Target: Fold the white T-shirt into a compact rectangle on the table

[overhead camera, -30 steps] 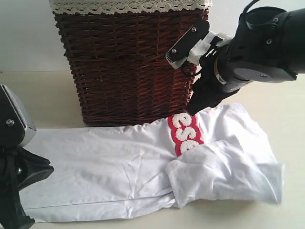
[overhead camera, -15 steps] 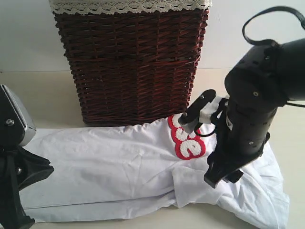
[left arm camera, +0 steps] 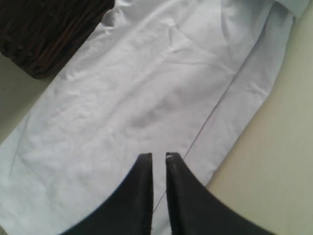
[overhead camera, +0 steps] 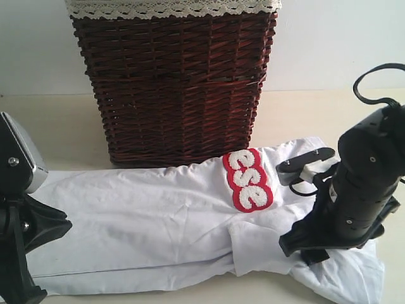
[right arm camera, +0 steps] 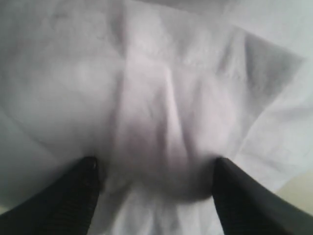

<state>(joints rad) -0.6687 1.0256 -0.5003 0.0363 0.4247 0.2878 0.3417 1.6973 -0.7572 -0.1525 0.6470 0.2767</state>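
Observation:
The white T-shirt point(overhead camera: 145, 221) lies stretched across the table point(overhead camera: 57, 126) in front of the basket, its red-outlined letters point(overhead camera: 248, 179) facing up. Its right end point(overhead camera: 354, 278) is rumpled and reaches the front edge. My right gripper point(overhead camera: 310, 248) is low on that rumpled end. In the right wrist view it point(right arm camera: 154, 164) is open, fingers point(right arm camera: 83, 186) wide apart, with a bulge of shirt cloth point(right arm camera: 161, 112) between them. My left gripper point(left arm camera: 157, 156) hangs shut over the shirt's left part point(left arm camera: 146, 88) near a seam, holding nothing. The orange collar loop is hidden.
A tall dark wicker basket point(overhead camera: 174, 82) with a lace-trimmed liner point(overhead camera: 171, 7) stands right behind the shirt. The left arm's body point(overhead camera: 19, 215) fills the lower left corner. Bare table point(overhead camera: 310, 114) shows to the right of the basket and beside the shirt point(left arm camera: 274, 161).
The right arm has swung down from in front of the basket to the shirt's right end. That end of the shirt has shifted toward the front right corner. The left arm is still.

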